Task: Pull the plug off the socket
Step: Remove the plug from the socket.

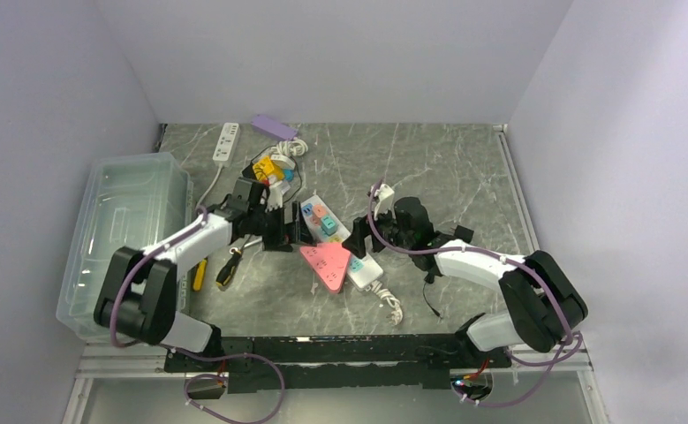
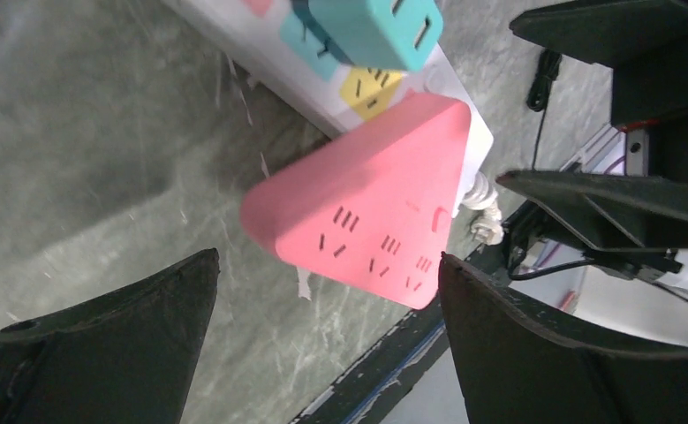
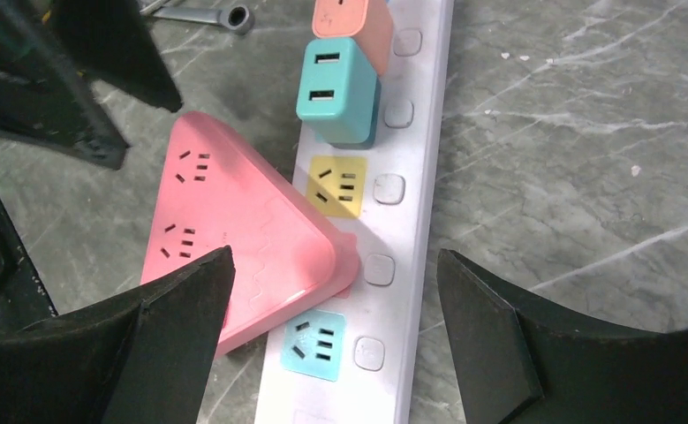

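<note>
Top external, clear bin [image 1: 128,221] left, left gripper [image 2: 328,259] apart, right gripper [image 3: 336,254] apart, pink plug [image 3: 234,230] in socket [image 3: 411,177]

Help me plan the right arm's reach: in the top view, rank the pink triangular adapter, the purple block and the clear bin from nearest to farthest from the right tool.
1. pink triangular adapter: right beside the right tool, on its left, nearer side.
2. purple block: at the table's back edge.
3. clear bin: far left.
</note>
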You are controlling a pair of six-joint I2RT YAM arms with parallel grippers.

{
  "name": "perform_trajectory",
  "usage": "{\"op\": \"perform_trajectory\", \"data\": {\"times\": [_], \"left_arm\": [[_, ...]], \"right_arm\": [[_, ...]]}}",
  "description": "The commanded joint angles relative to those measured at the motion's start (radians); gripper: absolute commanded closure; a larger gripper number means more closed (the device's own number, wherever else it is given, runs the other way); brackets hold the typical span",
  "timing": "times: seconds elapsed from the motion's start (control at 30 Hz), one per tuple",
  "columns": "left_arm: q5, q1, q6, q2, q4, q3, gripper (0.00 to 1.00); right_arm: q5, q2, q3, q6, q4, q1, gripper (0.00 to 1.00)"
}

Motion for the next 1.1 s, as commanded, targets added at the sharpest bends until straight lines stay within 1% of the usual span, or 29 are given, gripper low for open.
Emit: {"op": "perform_trajectory", "data": {"times": [0.0, 0.07, 0.13, 0.3, 0.37, 0.5, 0.6, 0.63, 0.7, 0.8, 1.07], "left_arm": [[-0.01, -0.005, -0.22, -0.16, 0.247, -0.148, 0.03], [-0.011, -0.008, -0.301, -0.191, 0.344, -0.217, 0.03], [-0.016, -0.034, -0.372, -0.206, 0.425, -0.262, 0.04], [-0.165, -0.145, -0.479, -0.265, 0.492, -0.344, 0.05], [-0.217, -0.177, -0.542, -0.293, 0.545, -0.403, 0.05], [-0.3, -0.218, -0.586, -0.349, 0.543, -0.458, 0.05], [-0.296, -0.223, -0.612, -0.338, 0.579, -0.477, 0.04], [-0.283, -0.227, -0.625, -0.321, 0.603, -0.484, 0.04], [-0.266, -0.231, -0.654, -0.279, 0.668, -0.507, 0.05], [-0.277, -0.236, -0.685, -0.267, 0.747, -0.543, 0.05], [-0.296, -0.24, -0.7, -0.266, 0.788, -0.58, 0.04]], "right_arm": [[0.039, -0.003, -0.009, 0.01, 0.019, 0.002, 0.12], [0.056, -0.006, -0.005, 0.016, -0.001, 0.001, 0.12], [0.084, -0.01, -0.007, 0.034, -0.019, 0.001, 0.12], [0.094, -0.063, -0.053, 0.057, -0.049, 0.002, 0.16], [0.106, -0.098, -0.079, 0.063, -0.062, 0.002, 0.15], [0.118, -0.184, -0.148, 0.09, -0.085, 0.007, 0.09], [0.15, -0.229, -0.195, 0.138, -0.093, 0.035, 0.08], [0.168, -0.235, -0.209, 0.15, -0.096, 0.058, 0.07], [0.22, -0.243, -0.225, 0.171, -0.099, 0.096, 0.04], [0.299, -0.245, -0.239, 0.187, -0.109, 0.153, 0.02], [0.476, -0.191, -0.204, 0.171, -0.157, 0.283, 0.02]]}}
